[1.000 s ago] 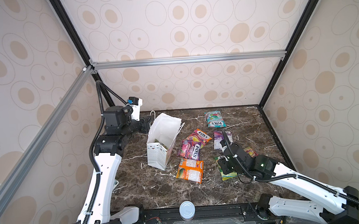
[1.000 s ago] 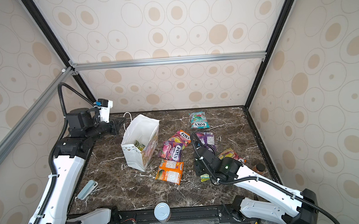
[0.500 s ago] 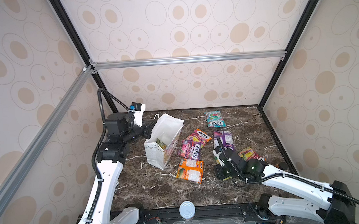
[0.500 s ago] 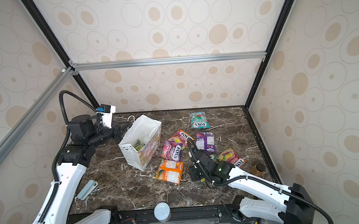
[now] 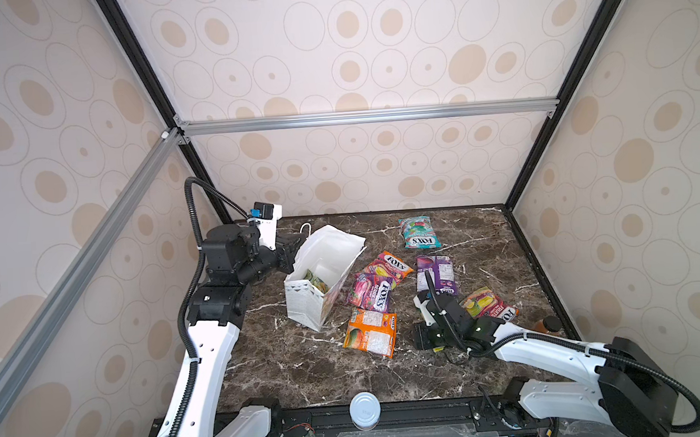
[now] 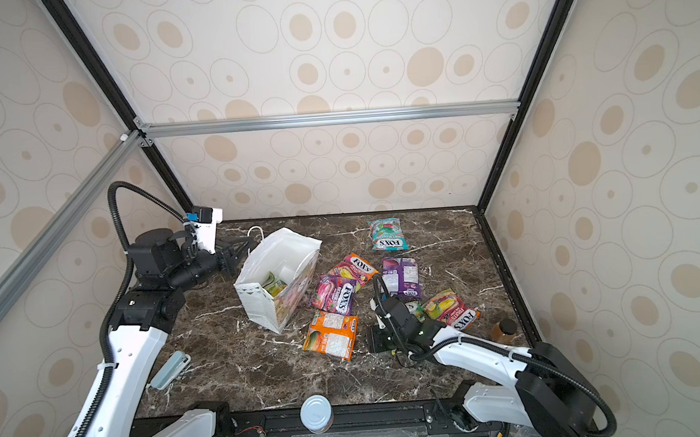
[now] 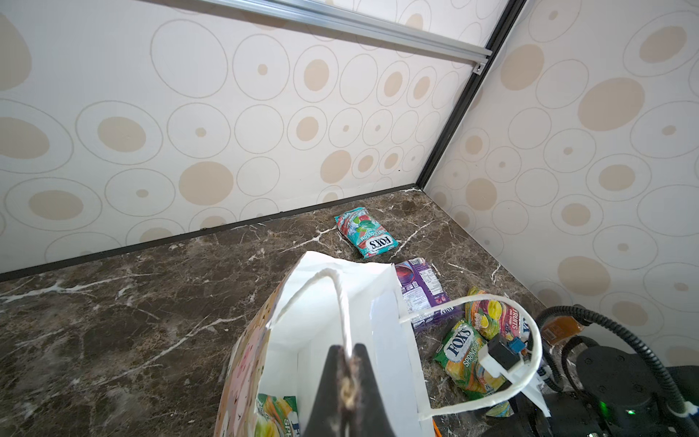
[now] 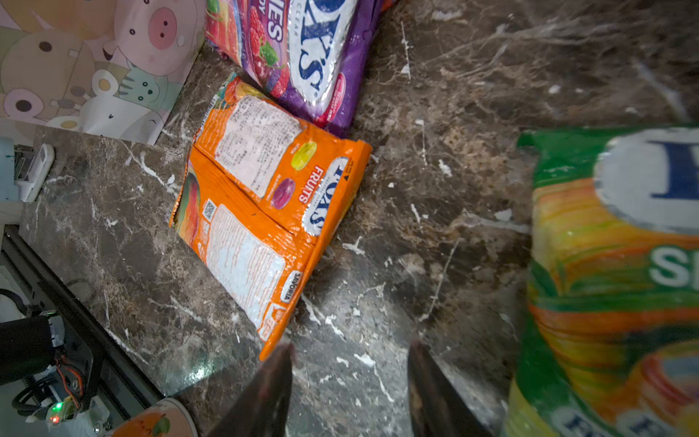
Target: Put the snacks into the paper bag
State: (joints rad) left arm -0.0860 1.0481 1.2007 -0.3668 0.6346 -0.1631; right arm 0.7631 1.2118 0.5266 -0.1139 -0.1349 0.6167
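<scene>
Now open and empty, the right gripper [image 8: 350, 346] has shifted beside the green-yellow FOX'S packet [image 8: 261, 212] on the table; the left gripper [image 7: 347, 352] pinches the paper bag [image 5: 304, 307] by its cord handle [image 7: 341, 306].

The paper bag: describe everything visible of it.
The paper bag is white paper. It is plain inside, with pastel cartoon animals on a broad side and a triangle bunting print near the rim. It stands on the marble table, left of the orange packet and apart from it, with its mouth open. The left arm's jaws are shut on one cord handle, and the other handle loops free. A green-yellow packet lies inside.
</scene>
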